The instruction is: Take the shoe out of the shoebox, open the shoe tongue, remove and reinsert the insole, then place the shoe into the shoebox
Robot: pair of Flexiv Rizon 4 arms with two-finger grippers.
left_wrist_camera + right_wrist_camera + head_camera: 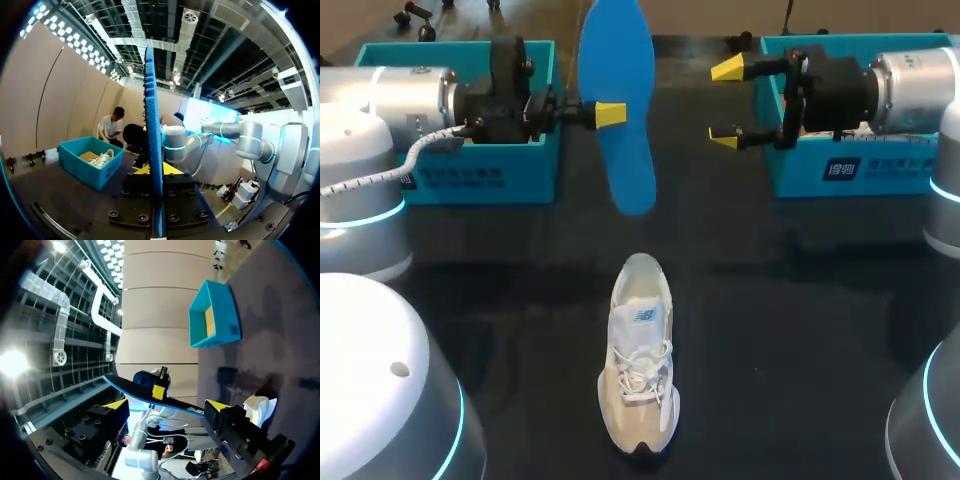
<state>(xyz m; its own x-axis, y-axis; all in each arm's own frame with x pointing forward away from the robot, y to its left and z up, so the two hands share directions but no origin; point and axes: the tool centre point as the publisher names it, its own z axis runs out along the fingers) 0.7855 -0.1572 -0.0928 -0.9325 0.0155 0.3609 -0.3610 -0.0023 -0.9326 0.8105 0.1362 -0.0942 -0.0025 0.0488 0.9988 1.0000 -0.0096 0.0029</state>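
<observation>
My left gripper (610, 113) is shut on a blue insole (620, 100) and holds it on edge high over the back of the table. In the left wrist view the insole (152, 130) rises edge-on from between the yellow fingertips (172, 169). My right gripper (725, 103) is open a little to the insole's right, apart from it and holding nothing. From the right wrist, the insole (125, 385) lies across ahead of the wide-spread right gripper (166, 405). The white and beige shoe (640, 365) stands on the table in front, heel toward the back, also seen from the right wrist (260, 407).
A teal shoebox (480, 165) stands at the back left behind my left arm, its inside bare (215, 315). A second teal box (860, 165) stands at the back right. The box (87, 165) in the left wrist view holds a white shoe (102, 159).
</observation>
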